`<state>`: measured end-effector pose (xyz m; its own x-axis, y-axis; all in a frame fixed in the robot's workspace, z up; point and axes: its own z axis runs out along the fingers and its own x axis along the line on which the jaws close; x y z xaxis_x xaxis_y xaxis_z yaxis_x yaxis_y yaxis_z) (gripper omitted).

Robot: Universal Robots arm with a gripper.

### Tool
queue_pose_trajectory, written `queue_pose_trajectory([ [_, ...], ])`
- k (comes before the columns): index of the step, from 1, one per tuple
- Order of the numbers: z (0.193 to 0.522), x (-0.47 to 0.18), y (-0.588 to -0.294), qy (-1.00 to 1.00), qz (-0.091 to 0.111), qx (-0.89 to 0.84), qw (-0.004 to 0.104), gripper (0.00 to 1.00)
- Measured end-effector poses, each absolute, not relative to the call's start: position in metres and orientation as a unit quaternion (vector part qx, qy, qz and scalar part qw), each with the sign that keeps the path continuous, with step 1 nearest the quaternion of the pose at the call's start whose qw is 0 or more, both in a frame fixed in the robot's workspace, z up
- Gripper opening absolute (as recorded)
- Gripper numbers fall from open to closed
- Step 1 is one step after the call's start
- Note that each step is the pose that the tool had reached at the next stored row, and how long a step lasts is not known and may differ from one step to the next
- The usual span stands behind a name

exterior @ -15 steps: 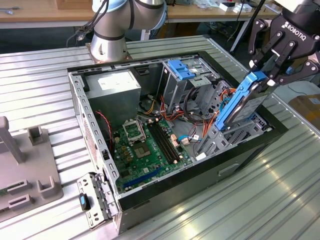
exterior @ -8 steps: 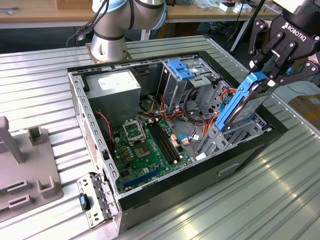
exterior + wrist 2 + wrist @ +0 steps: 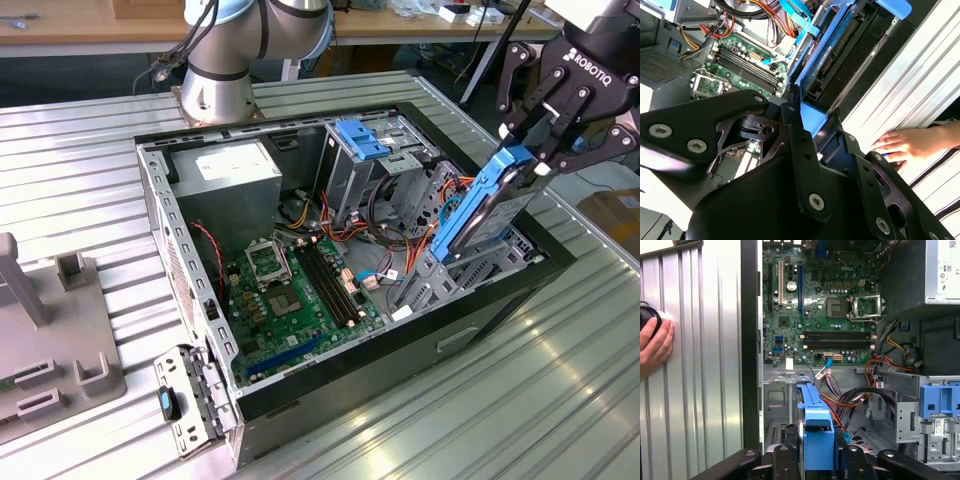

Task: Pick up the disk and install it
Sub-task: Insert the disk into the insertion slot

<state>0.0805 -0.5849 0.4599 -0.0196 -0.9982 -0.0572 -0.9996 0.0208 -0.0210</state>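
The gripper has its jaws clamped on the upper end of the disk, pinching its blue rails from both sides. In the first wrist view the blue frame sits squarely between the two black fingers. The disk hangs tilted, its top leaning toward the exterior view's right. It is over the end of the open computer case that lies at the exterior view's right. Its lower end reaches the mouth of the grey drive bay there; whether it touches the metal cannot be told.

Just beside the bay, orange, red and black cables loop through the case. Next to them stands a taller grey cage with a ribbed blue latch on top. Further into the case the green motherboard lies flat, with its black memory slots and square processor socket. Past the board, in the corner, sits the grey power supply.

Outside the case, a person's hand rests on the ribbed metal desk, apart from the case wall. Behind the case the arm's round base stands on the desk. At the exterior view's left, well apart from the case, a grey fixture with small upright brackets lies on the desk.
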Motion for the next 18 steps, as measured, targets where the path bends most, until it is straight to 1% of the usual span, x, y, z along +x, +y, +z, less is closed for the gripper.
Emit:
queue_pose_trajectory([
  [13, 0.456, 0.081, -0.585, 0.711, 0.013, -0.702, 0.028, 0.36],
  [18, 0.448, 0.080, -0.585, 0.711, 0.013, -0.703, 0.028, 0.36],
])
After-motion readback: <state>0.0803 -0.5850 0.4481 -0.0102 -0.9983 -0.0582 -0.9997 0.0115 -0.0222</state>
